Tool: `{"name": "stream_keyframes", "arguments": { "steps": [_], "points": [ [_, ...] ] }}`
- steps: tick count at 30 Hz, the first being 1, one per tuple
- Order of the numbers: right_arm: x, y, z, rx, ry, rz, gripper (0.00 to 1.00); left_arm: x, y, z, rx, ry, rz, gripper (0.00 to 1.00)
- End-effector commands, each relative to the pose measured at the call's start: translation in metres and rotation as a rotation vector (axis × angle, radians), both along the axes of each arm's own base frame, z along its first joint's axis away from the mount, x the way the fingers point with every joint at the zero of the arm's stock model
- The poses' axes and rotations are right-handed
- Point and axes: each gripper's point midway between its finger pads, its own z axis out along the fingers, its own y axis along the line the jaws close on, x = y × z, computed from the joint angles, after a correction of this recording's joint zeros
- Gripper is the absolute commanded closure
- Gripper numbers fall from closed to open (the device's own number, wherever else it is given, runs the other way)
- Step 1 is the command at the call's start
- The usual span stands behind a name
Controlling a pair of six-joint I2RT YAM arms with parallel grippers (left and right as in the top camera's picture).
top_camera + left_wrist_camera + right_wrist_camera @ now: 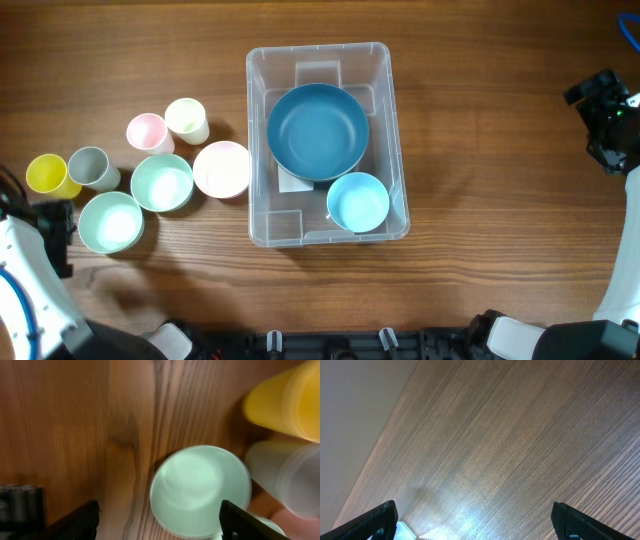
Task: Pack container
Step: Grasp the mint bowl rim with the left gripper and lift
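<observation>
The clear container stands in the middle of the table. A dark blue bowl and a light blue cup sit inside it. To its left stand loose dishes: a mint bowl, a second mint bowl, a pale pink bowl, and pink, cream, grey and yellow cups. My left gripper is open just left of the nearest mint bowl, which shows ahead between its fingers, not gripped. My right gripper is open at the far right over bare wood.
In the left wrist view the yellow cup and grey cup stand close beside the mint bowl. The right gripper sees only table wood, with the table's edge at upper left.
</observation>
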Motion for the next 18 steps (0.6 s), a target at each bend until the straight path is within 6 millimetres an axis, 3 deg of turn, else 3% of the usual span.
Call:
{"name": "stream_keyframes", "arguments": {
  "steps": [1, 4, 7, 14, 18],
  "points": [
    [0.001, 0.001, -0.001, 0.01, -0.003, -0.003, 0.0, 0.001, -0.018, -0.06, -0.172, -0.052, -0.049, 0.37],
    [0.001, 0.001, -0.001, 0.01, -0.003, -0.004, 0.0, 0.006, -0.018, -0.083, -0.176, -0.061, -0.116, 0.37],
    [0.001, 0.001, -0.001, 0.01, -0.003, -0.004, 0.0, 0.013, -0.02, -0.092, -0.195, -0.083, -0.15, 0.39],
    [0.001, 0.001, -0.001, 0.01, -0.003, -0.003, 0.0, -0.002, -0.028, -0.123, -0.247, -0.002, -0.136, 0.75],
    [0.001, 0.001, -0.001, 0.01, -0.003, -0.004, 0.0, -0.006, -0.032, -0.129, -0.271, 0.018, -0.133, 0.96]
  ]
}}
